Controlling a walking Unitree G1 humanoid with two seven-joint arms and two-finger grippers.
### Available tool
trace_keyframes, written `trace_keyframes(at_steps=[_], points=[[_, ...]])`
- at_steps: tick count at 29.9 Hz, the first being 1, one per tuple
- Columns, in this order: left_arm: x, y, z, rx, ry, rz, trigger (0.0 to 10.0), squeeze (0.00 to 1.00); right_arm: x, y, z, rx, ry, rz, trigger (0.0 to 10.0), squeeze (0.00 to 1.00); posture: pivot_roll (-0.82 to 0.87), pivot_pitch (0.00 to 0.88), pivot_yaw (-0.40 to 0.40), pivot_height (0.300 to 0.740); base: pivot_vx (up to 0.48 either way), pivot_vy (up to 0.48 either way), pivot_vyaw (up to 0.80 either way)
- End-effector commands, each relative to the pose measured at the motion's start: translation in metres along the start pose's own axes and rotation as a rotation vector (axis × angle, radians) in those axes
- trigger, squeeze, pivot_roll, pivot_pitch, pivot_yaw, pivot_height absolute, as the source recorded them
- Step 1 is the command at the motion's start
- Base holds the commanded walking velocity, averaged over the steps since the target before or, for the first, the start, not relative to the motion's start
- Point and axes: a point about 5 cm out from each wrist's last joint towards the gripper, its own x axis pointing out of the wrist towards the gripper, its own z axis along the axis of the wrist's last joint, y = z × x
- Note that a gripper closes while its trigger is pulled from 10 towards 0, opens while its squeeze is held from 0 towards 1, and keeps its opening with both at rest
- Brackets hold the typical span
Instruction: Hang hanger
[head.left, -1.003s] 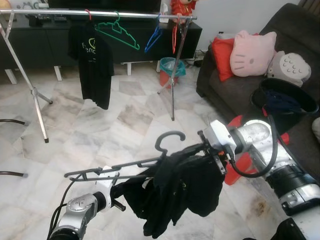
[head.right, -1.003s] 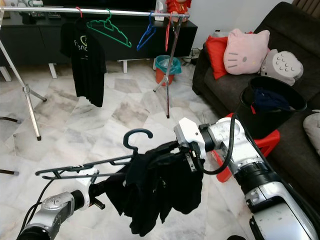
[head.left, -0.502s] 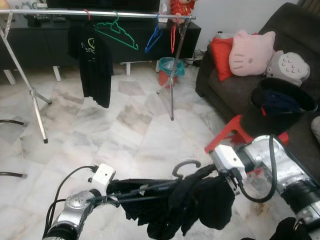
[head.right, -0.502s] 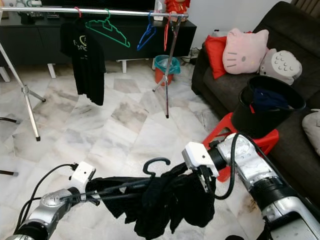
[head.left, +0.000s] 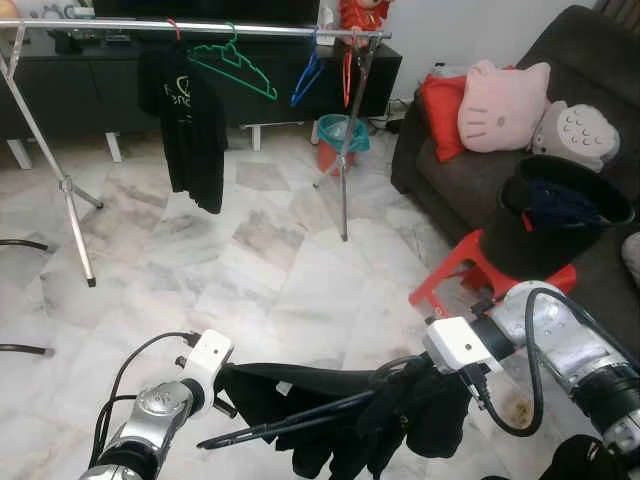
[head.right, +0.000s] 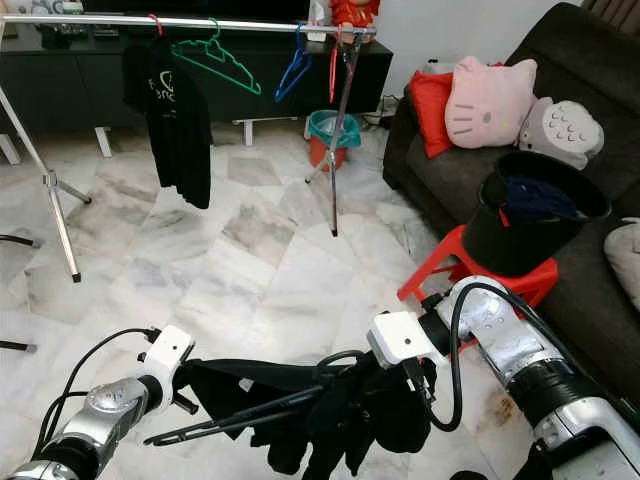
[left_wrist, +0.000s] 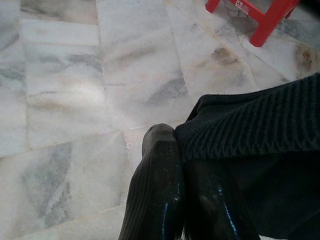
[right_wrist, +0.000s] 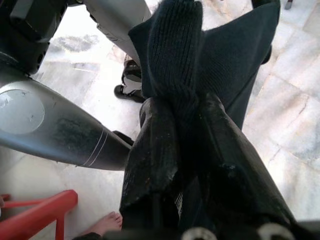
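A black garment hangs stretched between my two grippers, low over the marble floor. My left gripper is shut on its edge; in the left wrist view the fingers pinch the ribbed hem. My right gripper is shut on a bunched ribbed part, fingers clamped around it. A dark grey hanger sits threaded in the cloth, slanting down to the left, with its hook beside the right gripper. The clothes rack stands at the far back.
On the rack hang a black T-shirt and green, blue and red hangers. A black basket rests on a red stool by the sofa on the right. A person's bare foot is close by.
My right arm has come down with the garment. The hanger, earlier raised with its hook upright above the cloth, now slants low across it, its left end dropped below the left gripper.
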Motion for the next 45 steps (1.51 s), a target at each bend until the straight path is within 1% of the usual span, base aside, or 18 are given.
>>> trace_keyframes(at_steps=[1,5,6,7,9,11,13,15,17,21,23,25,28,29,31,40,42,45], points=[[-0.022,0.036,-0.025,-0.003,0.128,0.180,10.0,0.00,-0.034,0.016,-0.022,0.072,0.195,0.008,10.0,0.00,-0.03,0.000,-0.106,0.740,0.000,0.000,0.00],[-0.023,0.039,-0.025,0.002,0.130,0.203,10.0,0.00,-0.036,0.021,-0.032,0.081,0.277,0.043,10.0,0.00,-0.03,0.000,-0.108,0.740,0.000,0.000,0.00],[-0.023,0.039,-0.025,0.002,0.130,0.203,10.0,0.00,-0.036,0.021,-0.032,0.081,0.277,0.043,10.0,0.00,-0.03,0.000,-0.108,0.740,0.000,0.000,0.00],[-0.024,0.044,-0.023,0.004,0.131,0.237,10.0,0.00,-0.036,0.023,-0.036,0.084,0.305,0.046,10.0,0.00,-0.02,0.000,-0.110,0.740,0.000,0.000,0.00],[-0.025,0.047,-0.022,0.003,0.134,0.250,10.0,0.00,-0.035,0.022,-0.039,0.073,0.337,0.028,10.0,0.00,-0.02,0.000,-0.110,0.740,0.000,0.000,0.00],[-0.025,0.048,-0.021,0.024,0.139,0.240,10.0,0.00,-0.033,0.016,-0.040,0.043,0.364,-0.036,10.0,0.00,-0.02,0.000,-0.109,0.740,0.000,0.000,0.00],[-0.026,0.049,-0.021,0.027,0.145,0.243,10.0,0.00,-0.032,0.013,-0.041,0.046,0.366,-0.054,10.0,0.00,-0.02,0.000,-0.109,0.740,0.000,0.000,0.00],[-0.027,0.051,-0.021,0.039,0.155,0.249,10.0,0.00,-0.033,0.012,-0.044,0.042,0.412,-0.073,10.0,0.00,-0.02,0.000,-0.107,0.740,0.000,0.000,0.00],[-0.027,0.052,-0.022,0.041,0.157,0.250,10.0,0.00,-0.035,0.015,-0.051,0.037,0.488,-0.052,10.0,0.00,-0.02,0.000,-0.106,0.740,0.000,0.000,0.00],[-0.027,0.052,-0.021,0.049,0.164,0.252,10.0,0.00,-0.036,0.016,-0.054,0.050,0.512,-0.053,10.0,0.00,-0.03,0.000,-0.106,0.740,0.000,0.000,0.00],[-0.027,0.052,-0.021,0.047,0.163,0.254,10.0,0.00,-0.037,0.020,-0.056,0.055,0.521,-0.016,10.0,0.00,-0.03,0.000,-0.107,0.740,0.000,0.000,0.00],[-0.027,0.053,-0.021,0.049,0.163,0.259,10.0,0.00,-0.038,0.019,-0.057,0.049,0.537,-0.034,10.0,0.00,-0.03,0.000,-0.107,0.740,0.000,0.000,0.00],[-0.027,0.053,-0.020,0.050,0.165,0.260,10.0,0.00,-0.039,0.014,-0.061,0.023,0.592,-0.093,10.0,0.00,-0.03,0.000,-0.107,0.740,0.000,0.000,0.00],[-0.027,0.053,-0.021,0.059,0.176,0.259,10.0,0.00,-0.040,0.009,-0.063,0.017,0.624,-0.147,10.0,0.00,-0.03,0.000,-0.106,0.740,0.000,0.000,0.00],[-0.028,0.054,-0.021,0.064,0.181,0.256,10.0,0.00,-0.041,0.007,-0.065,0.006,0.660,-0.168,10.0,0.00,-0.03,0.000,-0.106,0.740,0.000,0.000,0.00],[-0.028,0.051,-0.024,0.072,0.194,0.221,10.0,0.00,-0.039,-0.001,-0.066,-0.017,0.676,-0.252,10.0,0.00,-0.03,0.000,-0.108,0.740,0.000,0.000,0.00],[-0.028,0.050,-0.025,0.070,0.197,0.218,10.0,0.00,-0.039,-0.006,-0.065,-0.019,0.666,-0.306,10.0,0.00,-0.03,0.000,-0.107,0.740,0.000,0.000,0.00],[-0.027,0.048,-0.026,0.066,0.202,0.212,10.0,0.00,-0.041,-0.008,-0.067,-0.041,0.703,-0.335,10.0,0.00,-0.03,0.000,-0.107,0.740,0.000,0.000,0.00]])
